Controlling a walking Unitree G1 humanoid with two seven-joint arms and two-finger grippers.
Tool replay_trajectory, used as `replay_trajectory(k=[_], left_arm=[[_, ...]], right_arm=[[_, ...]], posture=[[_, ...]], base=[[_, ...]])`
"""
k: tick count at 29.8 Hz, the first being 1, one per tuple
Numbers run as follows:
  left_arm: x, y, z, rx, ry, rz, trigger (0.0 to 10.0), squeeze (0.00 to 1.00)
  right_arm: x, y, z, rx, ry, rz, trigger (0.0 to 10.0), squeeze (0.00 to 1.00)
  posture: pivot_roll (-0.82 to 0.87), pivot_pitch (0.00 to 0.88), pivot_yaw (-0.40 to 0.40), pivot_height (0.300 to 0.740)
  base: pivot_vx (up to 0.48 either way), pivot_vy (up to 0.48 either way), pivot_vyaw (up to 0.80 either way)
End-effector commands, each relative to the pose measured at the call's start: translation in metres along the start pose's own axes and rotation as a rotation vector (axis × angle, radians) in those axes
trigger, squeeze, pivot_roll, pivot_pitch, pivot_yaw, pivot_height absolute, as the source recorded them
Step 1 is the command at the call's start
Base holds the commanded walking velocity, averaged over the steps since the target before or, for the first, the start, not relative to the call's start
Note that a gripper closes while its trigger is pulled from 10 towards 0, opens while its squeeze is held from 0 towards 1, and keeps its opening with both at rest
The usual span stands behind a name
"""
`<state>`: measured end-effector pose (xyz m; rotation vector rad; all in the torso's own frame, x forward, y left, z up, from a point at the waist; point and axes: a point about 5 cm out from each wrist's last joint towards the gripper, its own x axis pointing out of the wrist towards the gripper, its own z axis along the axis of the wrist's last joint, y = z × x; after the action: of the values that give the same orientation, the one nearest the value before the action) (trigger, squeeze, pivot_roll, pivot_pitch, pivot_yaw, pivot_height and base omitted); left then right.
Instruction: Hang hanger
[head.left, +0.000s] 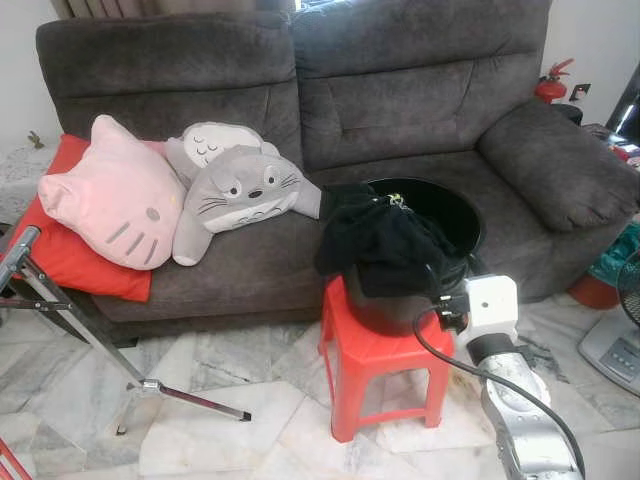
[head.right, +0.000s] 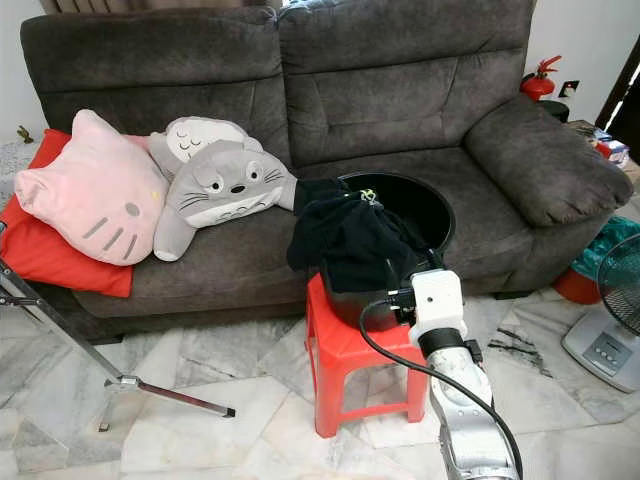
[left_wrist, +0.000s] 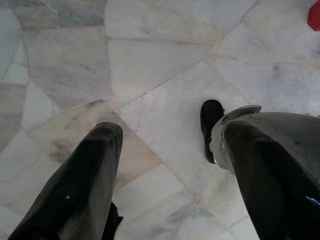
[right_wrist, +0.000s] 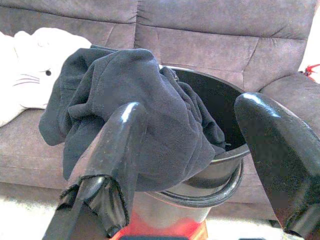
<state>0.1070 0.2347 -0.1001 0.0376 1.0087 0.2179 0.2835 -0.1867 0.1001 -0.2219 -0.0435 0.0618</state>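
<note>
A black garment (head.left: 385, 245) hangs over the rim of a black bucket (head.left: 458, 212) that stands on a red plastic stool (head.left: 375, 355) in front of the sofa. A small yellow-green and white patch shows at the top of the garment. My right arm (head.left: 492, 305) is raised just in front of the bucket. In the right wrist view my right gripper (right_wrist: 192, 107) is open, pointing at the garment (right_wrist: 135, 100) with nothing between its fingers. My left gripper (left_wrist: 172, 132) hangs open over the marble floor.
A dark grey sofa (head.left: 420, 110) holds a pink cat cushion (head.left: 115, 195), a grey plush (head.left: 240, 190) and a red pillow (head.left: 70, 260). A metal stand's legs (head.left: 95, 345) spread at left. A fan (head.left: 620, 335) and a red fire extinguisher (head.left: 550, 85) stand at right.
</note>
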Motion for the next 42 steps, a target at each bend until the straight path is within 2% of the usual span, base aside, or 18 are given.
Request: replay_trajectory(k=[1,8,42], left_arm=[[-0.001,0.004,-0.005,0.010,0.022,0.005,10.0,0.00],[-0.002,0.005,-0.005,0.013,0.025,0.005,10.0,0.00],[-0.001,0.005,-0.003,0.016,0.020,-0.001,10.0,0.00]], right_arm=[[0.003,0.002,0.008,0.007,-0.024,0.004,10.0,0.00],[0.006,0.006,0.019,0.011,-0.052,-0.008,10.0,0.00],[0.004,0.010,0.019,0.023,-0.039,-0.007,10.0,0.00]], posture=[[-0.16,0.000,0.071,0.740],[-0.15,0.000,0.069,0.740],[-0.14,0.000,0.069,0.740]], base=[[0.000,0.000,0.00],[0.140,0.000,0.00],[0.266,0.000,0.00]])
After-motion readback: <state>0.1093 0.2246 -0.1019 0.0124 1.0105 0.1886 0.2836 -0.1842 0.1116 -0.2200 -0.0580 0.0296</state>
